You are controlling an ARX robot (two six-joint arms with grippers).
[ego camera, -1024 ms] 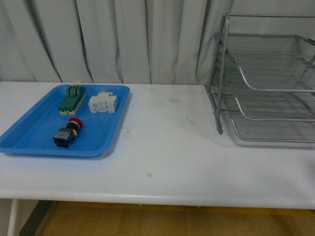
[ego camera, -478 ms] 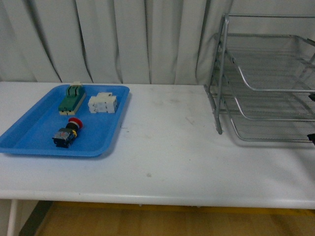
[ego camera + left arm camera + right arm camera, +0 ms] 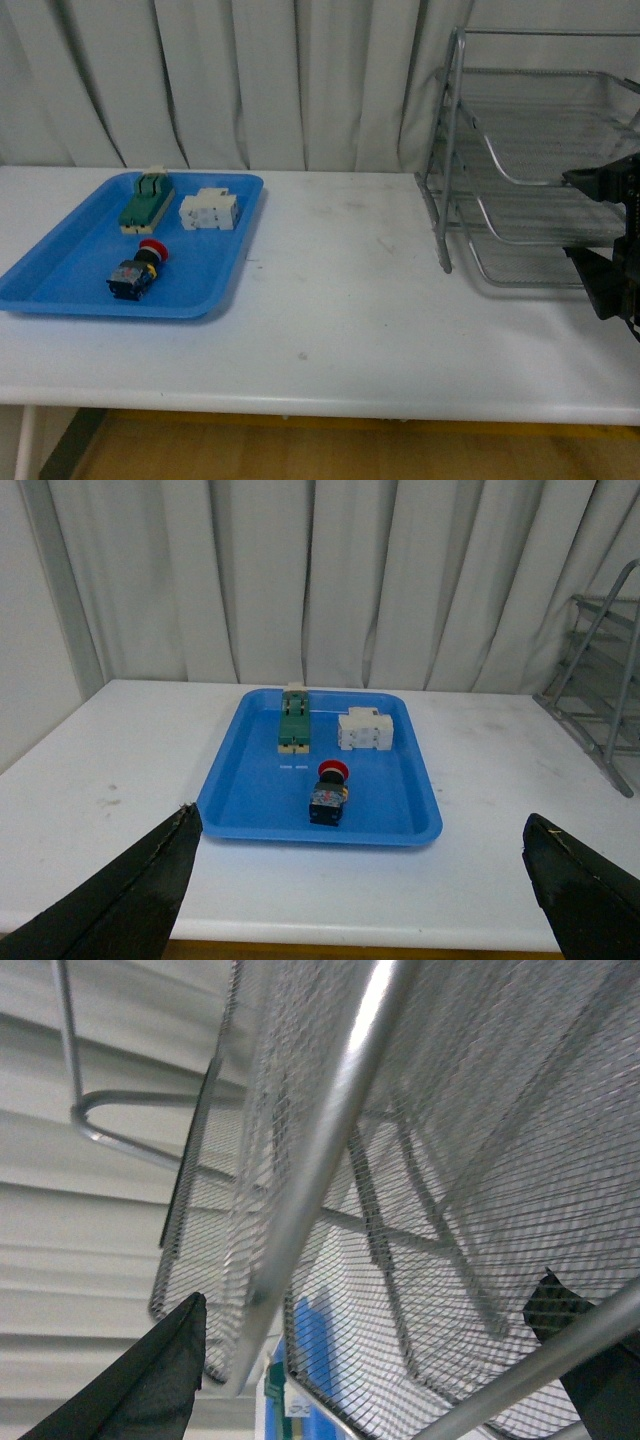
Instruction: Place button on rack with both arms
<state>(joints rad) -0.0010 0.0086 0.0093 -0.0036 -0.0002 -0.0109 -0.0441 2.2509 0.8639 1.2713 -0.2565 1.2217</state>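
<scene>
The button [image 3: 138,268], red cap on a dark boxy body, lies on its side in the blue tray [image 3: 60,275] at the left of the table. In the left wrist view the button [image 3: 328,792] sits ahead of my open left gripper [image 3: 358,825], which is held back over the table's near edge, well apart from it. The silver wire rack [image 3: 530,150] stands at the right. My right gripper [image 3: 605,232] is open at the rack's front right, level with its lower tiers. The right wrist view shows the rack mesh [image 3: 440,1140] very close before my right gripper [image 3: 370,1295], with nothing held.
A green block [image 3: 146,200] and a white block [image 3: 209,211] lie in the tray's far part. The white table [image 3: 340,300] stretches between tray and rack. A pale curtain [image 3: 250,80] hangs behind. The table's front edge is near.
The right gripper has come into the front view at the right edge and moved level in front of the rack. Button, tray and blocks have not moved.
</scene>
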